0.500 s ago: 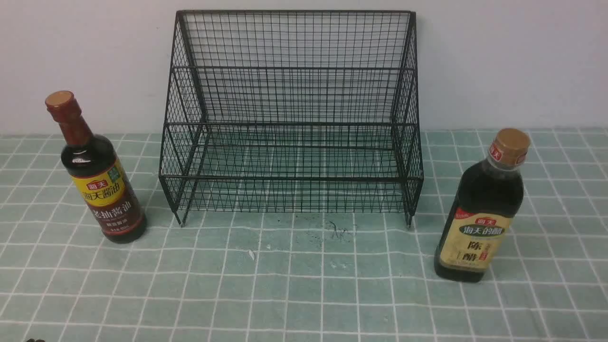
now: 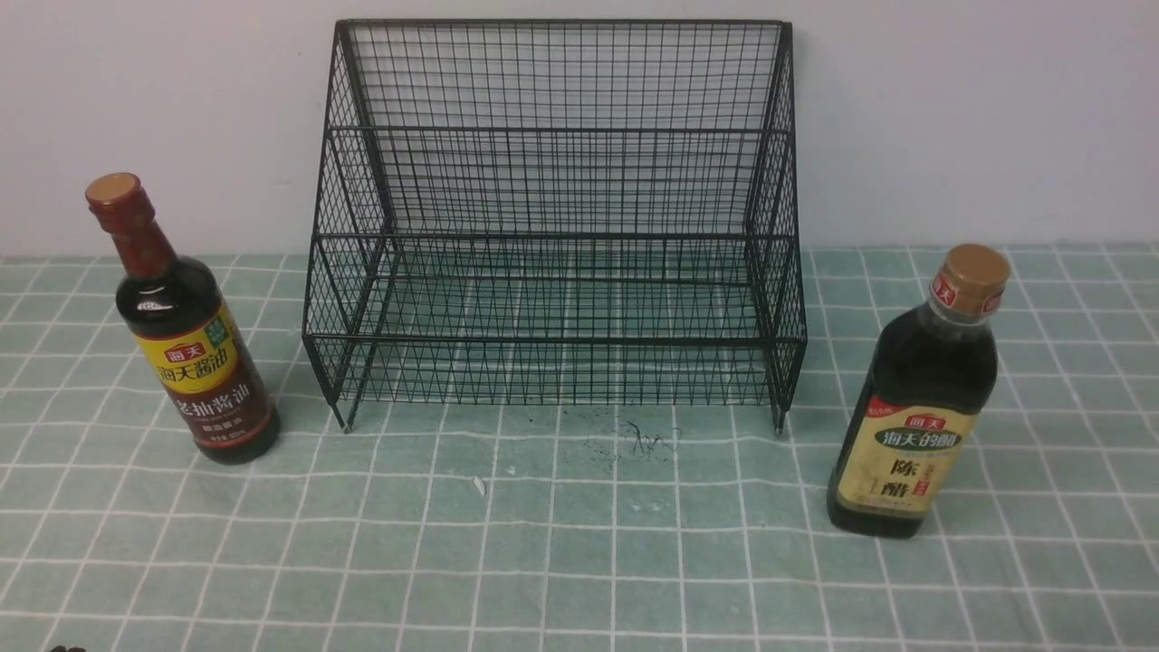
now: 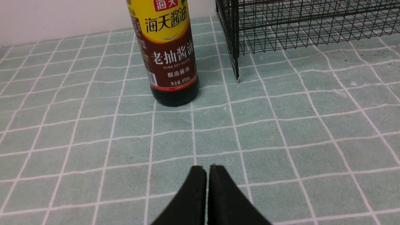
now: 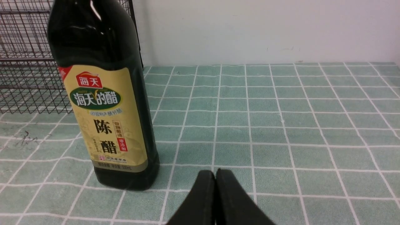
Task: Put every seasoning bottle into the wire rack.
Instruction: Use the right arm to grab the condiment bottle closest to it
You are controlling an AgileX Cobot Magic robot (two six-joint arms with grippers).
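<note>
Zero change: slim bottle (image 2: 195, 362), broad bottle (image 2: 914, 407), rack (image 2: 552, 339); left pincer (image 3: 207, 170), right pincer (image 4: 215, 173) closed.

Right hand (image 4: 215, 175) closed, empty; vinegar bottle (image 4: 106, 103) upright near.

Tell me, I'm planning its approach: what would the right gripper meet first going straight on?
Likely nothing near: ahead of the right gripper lies only tablecloth, then the wall; the beige-label bottle stands beside that line.
</note>
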